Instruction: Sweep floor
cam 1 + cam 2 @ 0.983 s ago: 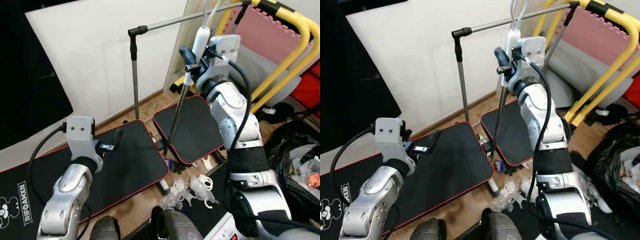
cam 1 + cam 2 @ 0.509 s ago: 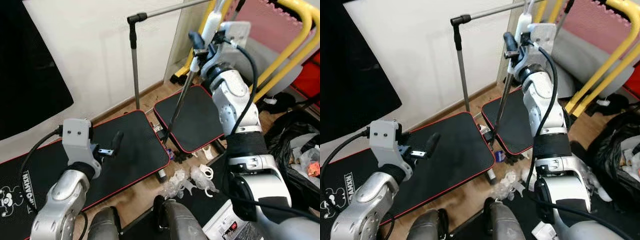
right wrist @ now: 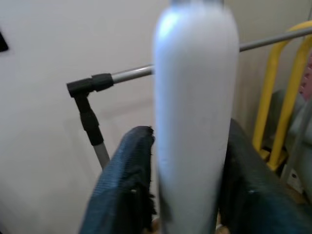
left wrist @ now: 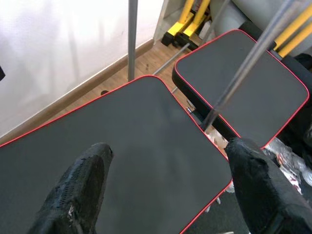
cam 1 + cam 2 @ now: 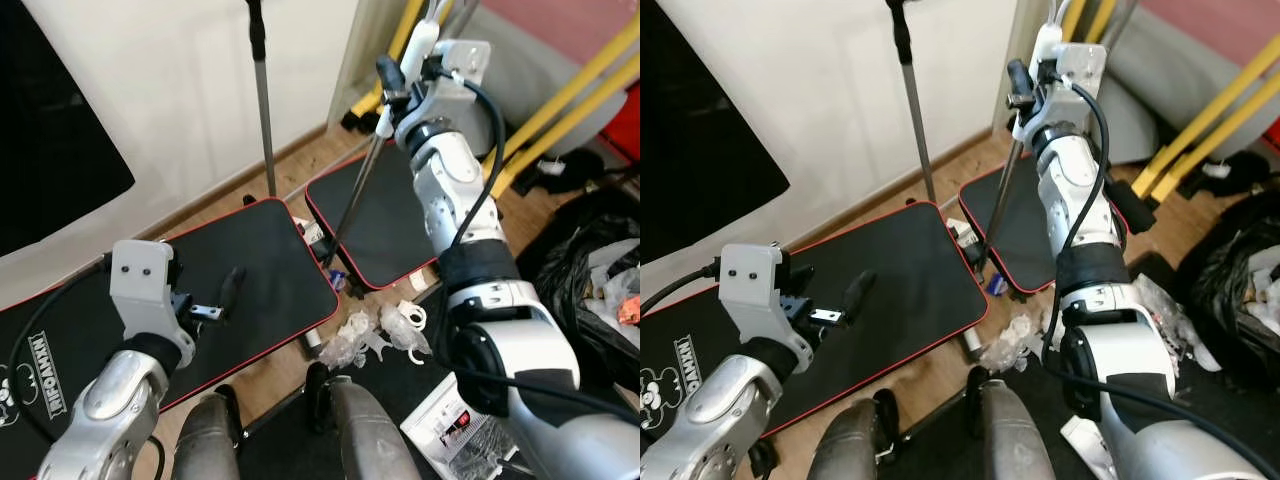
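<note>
A broom with a white grip (image 5: pixel 421 42) and a grey pole (image 5: pixel 355 190) slants down to the floor between two black mats. My right gripper (image 5: pixel 390 90) is raised high and shut on the white grip. In the right wrist view the white grip (image 3: pixel 192 112) sits between both fingers (image 3: pixel 126 185). My left gripper (image 5: pixel 212 300) hovers open above the left black mat (image 5: pixel 270 250), holding nothing. In the left wrist view its fingertips (image 4: pixel 83 190) stand wide apart over the mat. Crumpled plastic scraps (image 5: pixel 375 335) lie on the wooden floor.
A second red-edged mat (image 5: pixel 395 215) lies under the broom pole. A grey rack pole (image 5: pixel 262 100) stands by the white wall. Yellow tube frames (image 5: pixel 560 95) and a black bag (image 5: pixel 590 265) crowd the right. A printed packet (image 5: pixel 450 430) lies near my feet (image 5: pixel 350 440).
The whole picture has shifted, so the camera moved forward and tilted down. My right gripper keeps its hold on the broom. The left gripper stays open over the mat.
</note>
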You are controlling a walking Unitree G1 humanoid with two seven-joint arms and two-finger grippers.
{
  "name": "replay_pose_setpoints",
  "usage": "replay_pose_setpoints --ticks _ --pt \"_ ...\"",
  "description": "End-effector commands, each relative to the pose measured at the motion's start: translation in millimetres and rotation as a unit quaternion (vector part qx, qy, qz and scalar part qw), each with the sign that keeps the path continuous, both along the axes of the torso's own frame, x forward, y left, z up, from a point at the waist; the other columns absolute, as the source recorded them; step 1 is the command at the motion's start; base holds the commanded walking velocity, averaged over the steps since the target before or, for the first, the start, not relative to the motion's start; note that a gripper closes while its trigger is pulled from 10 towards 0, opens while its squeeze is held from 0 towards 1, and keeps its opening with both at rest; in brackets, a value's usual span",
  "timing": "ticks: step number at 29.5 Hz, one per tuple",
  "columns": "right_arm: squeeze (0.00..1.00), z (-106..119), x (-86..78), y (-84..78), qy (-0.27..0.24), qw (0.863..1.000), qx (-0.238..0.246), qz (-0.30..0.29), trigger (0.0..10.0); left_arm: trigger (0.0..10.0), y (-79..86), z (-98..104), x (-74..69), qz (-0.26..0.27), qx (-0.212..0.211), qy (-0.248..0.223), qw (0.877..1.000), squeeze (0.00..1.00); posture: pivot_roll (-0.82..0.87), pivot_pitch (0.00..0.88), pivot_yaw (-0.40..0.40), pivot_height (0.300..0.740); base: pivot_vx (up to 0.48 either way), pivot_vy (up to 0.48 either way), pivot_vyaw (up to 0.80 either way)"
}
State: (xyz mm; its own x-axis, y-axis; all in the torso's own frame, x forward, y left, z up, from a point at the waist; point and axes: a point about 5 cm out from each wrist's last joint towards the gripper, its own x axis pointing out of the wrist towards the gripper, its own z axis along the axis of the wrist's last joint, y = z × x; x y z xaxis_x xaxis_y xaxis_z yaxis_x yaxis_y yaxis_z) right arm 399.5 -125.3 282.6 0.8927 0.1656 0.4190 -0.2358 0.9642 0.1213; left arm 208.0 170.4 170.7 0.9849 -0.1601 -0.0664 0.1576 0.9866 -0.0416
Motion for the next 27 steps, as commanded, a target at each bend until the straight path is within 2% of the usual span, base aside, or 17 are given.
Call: replay_pose_setpoints --ticks 1,7,11,12,17,21,23,24,25,26,27 --pt "1.0 0.3 -0.2 -0.8 -0.009 1.0 -0.001 0.0 10.0 10.0 -2.4 -3.8 -4.4 -0.017 -0.003 0.014 1.0 0.0 0.0 0.412 -0.152 0.74 0.0 0.0 0.0" --pt "1.0 8.8 -1.4 -9.6 -0.025 1.0 -0.01 -0.011 10.0 10.0 -3.6 -5.9 1.7 -0.018 -0.004 0.017 1.0 0.0 -0.01 0.383 -0.161 0.74 0.0 0.0 0.0" --pt "1.0 15.8 -21.5 -6.1 -0.048 0.999 -0.012 0.018 10.0 10.0 -4.5 -7.6 7.1 -0.017 -0.006 0.015 1.0 0.0 -0.03 0.359 -0.166 0.74 0.0 0.0 0.0" --pt "1.0 15.8 -21.5 -6.1 -0.048 0.999 -0.012 0.018 10.0 10.0 -4.5 -7.6 7.1 -0.017 -0.006 0.015 1.0 0.0 -0.03 0.359 -0.166 0.74 0.0 0.0 0.0" --pt "1.0 1.8 -47.2 -6.5 -0.034 0.999 -0.021 0.034 10.0 10.0 -5.3 -10.6 14.3 -0.016 -0.009 0.014 1.0 0.0 -0.05 0.326 -0.17 0.74 0.0 0.0 0.0" --pt "1.0 -6.9 -57.3 -10.9 -0.021 0.999 -0.022 0.028 10.0 10.0 -6.1 -12.9 17.8 -0.017 -0.011 0.014 1.0 0.0 -0.06 0.309 -0.174 0.74 0.0 0.0 0.0" --pt "1.0 -14.9 -64.7 -14.4 -0.008 1.0 -0.023 0.019 10.0 10.0 -6.8 -14.6 20.3 -0.018 -0.013 0.014 1.0 0.0 -0.06 0.293 -0.181 0.74 0.0 0.0 0.0" --pt "1.0 -26.8 -72.9 -15.0 0.01 1.0 -0.023 0.014 10.0 10.0 -7.1 -16.7 22.6 -0.018 -0.016 0.016 1.0 0.0 -0.07 0.276 -0.181 0.74 0.0 0.0 0.0" --pt "0.94 -36.1 -76.4 -14.7 0.025 0.999 -0.024 0.012 10.0 10.0 -7.5 -18.7 23.8 -0.02 -0.015 0.02 1.0 0.0 -0.07 0.251 -0.18 0.74 0.0 0.0 0.0" --pt "0.49 -44.8 -81.3 -14.9 0.043 0.999 -0.025 0.009 10.0 10.0 -7.8 -20.5 24.9 -0.021 -0.011 0.023 0.999 0.0 -0.07 0.247 -0.18 0.74 0.0 0.0 0.0" --pt "0.49 -44.8 -81.3 -14.9 0.043 0.999 -0.025 0.009 10.0 10.0 -7.8 -20.5 24.9 -0.021 -0.011 0.023 0.999 0.0 -0.07 0.247 -0.18 0.74 0.0 0.0 0.0"
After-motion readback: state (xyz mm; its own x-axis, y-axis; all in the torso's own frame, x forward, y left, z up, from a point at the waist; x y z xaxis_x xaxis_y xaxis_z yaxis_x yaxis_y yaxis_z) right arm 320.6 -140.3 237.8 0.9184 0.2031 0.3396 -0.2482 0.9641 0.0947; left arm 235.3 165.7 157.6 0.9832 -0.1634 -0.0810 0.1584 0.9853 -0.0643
